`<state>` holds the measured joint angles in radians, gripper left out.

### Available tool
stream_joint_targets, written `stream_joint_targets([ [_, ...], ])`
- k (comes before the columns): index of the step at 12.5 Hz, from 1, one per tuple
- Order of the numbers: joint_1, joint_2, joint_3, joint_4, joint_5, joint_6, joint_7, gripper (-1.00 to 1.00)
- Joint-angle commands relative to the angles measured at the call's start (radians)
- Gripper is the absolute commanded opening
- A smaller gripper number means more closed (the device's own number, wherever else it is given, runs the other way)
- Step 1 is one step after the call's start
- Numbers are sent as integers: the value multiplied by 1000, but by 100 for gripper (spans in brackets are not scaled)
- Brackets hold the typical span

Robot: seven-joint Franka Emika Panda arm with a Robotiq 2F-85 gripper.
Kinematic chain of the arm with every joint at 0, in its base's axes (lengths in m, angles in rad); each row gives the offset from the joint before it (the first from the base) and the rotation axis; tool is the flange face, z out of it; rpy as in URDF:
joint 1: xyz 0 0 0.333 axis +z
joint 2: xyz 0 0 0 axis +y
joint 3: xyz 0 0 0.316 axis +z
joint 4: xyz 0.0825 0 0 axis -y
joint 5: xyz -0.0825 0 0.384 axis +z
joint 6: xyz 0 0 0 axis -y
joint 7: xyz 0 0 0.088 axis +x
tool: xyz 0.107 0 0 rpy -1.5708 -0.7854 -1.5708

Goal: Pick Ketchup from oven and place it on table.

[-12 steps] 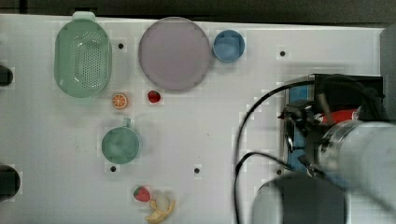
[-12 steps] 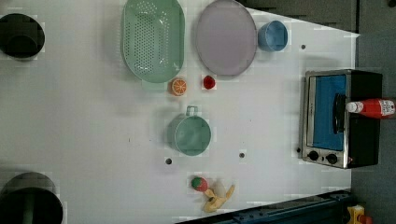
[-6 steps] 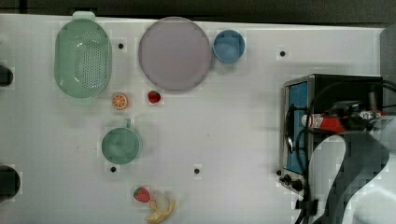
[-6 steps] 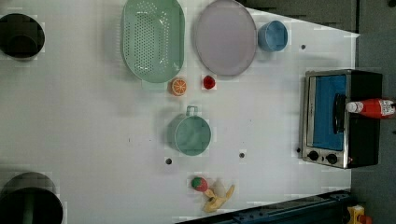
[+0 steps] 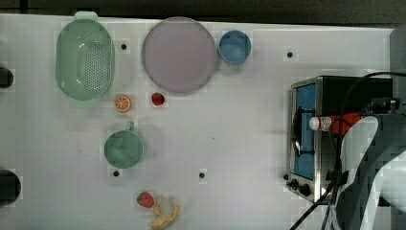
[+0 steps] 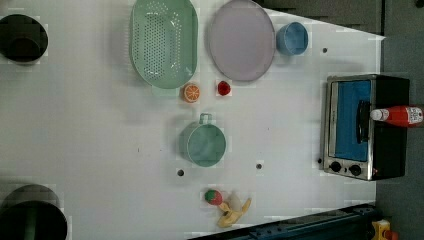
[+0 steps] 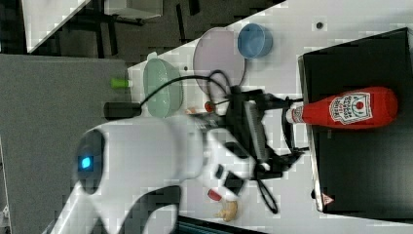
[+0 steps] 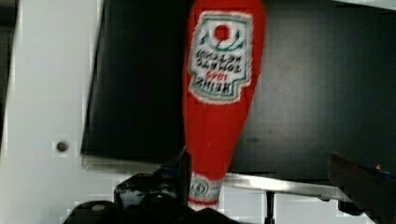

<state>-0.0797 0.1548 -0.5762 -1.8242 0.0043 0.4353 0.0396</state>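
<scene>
The white table [image 6: 100, 150] spreads under everything. On it stands the black oven [image 6: 367, 127], and the ketchup [image 6: 400, 115] lies flat on the oven's top, cap poking past the front edge. My claw [image 7: 292, 127] hangs spread wide, released, seemingly level with the cap and gripping nothing.

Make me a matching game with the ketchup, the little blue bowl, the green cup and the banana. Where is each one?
Things:
1. ketchup
2. blue bowl
3. green cup
4. banana

Places:
A. next to a strawberry
B. lying on top of the oven
C. beside the big purple plate
D. alone on the table, below the orange slice in the left view

Pairs: 1-B, 2-C, 3-D, 4-A
</scene>
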Motion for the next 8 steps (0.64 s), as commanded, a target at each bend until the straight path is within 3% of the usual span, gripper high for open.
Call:
stream_joint_targets([
  [1, -23, 89, -34, 51, 71, 83, 19, 100],
  [8, -65, 236, -37, 49, 205, 152, 19, 100],
])
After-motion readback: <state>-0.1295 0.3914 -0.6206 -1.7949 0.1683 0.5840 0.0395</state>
